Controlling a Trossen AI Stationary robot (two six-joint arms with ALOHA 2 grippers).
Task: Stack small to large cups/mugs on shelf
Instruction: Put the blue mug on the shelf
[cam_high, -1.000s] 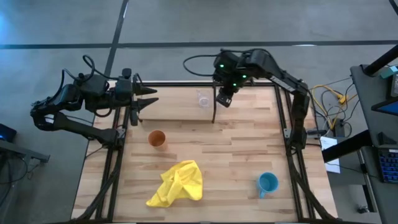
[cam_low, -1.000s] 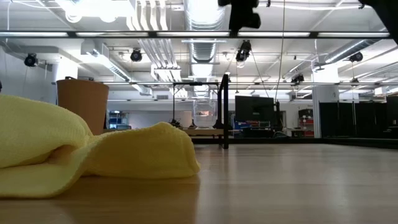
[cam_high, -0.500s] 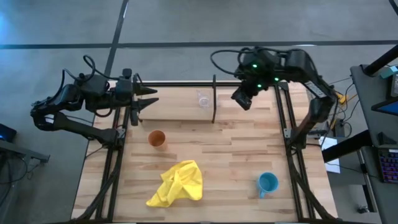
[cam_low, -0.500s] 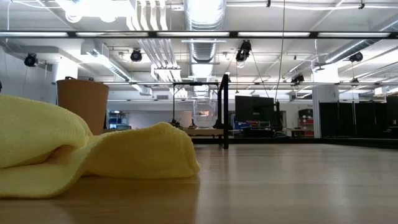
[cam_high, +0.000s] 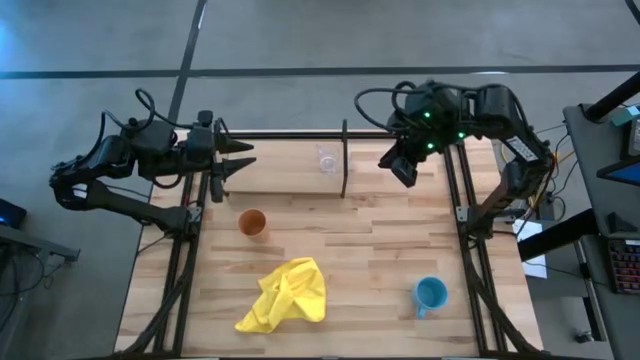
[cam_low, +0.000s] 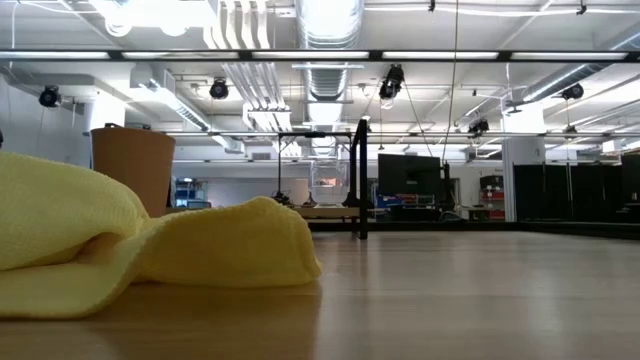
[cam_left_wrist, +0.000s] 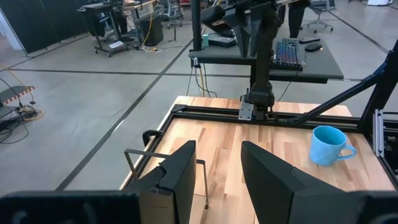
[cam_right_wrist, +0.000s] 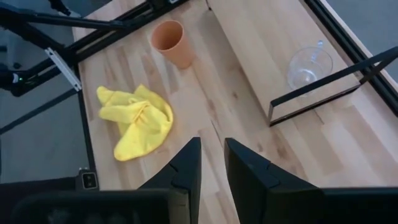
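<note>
The clear glass cup (cam_high: 327, 158) stands upright on the shelf (cam_high: 280, 168), just left of its black divider (cam_high: 345, 162). The orange tumbler (cam_high: 252, 222) stands on the tabletop in front of the shelf's left part. The blue mug (cam_high: 430, 294) sits near the table's right near corner. My right gripper (cam_high: 405, 170) hovers part open over the bare tabletop right of the shelf's divider, clear of everything; its wrist view shows the glass cup (cam_right_wrist: 309, 65) and the tumbler (cam_right_wrist: 173, 42). My left gripper (cam_high: 240, 155) waits open at the shelf's left end.
A crumpled yellow cloth (cam_high: 285, 295) lies on the tabletop toward the near edge, filling the low view's left side (cam_low: 150, 245). Black frame rods run along the table's left and right sides. Bare wood lies between the cloth and the blue mug (cam_left_wrist: 329, 144).
My right gripper has swung from beside the divider, close to the glass cup, toward the table's right edge and slightly toward the near edge, leaving the low view's top. The glass cup has stayed upright on the shelf.
</note>
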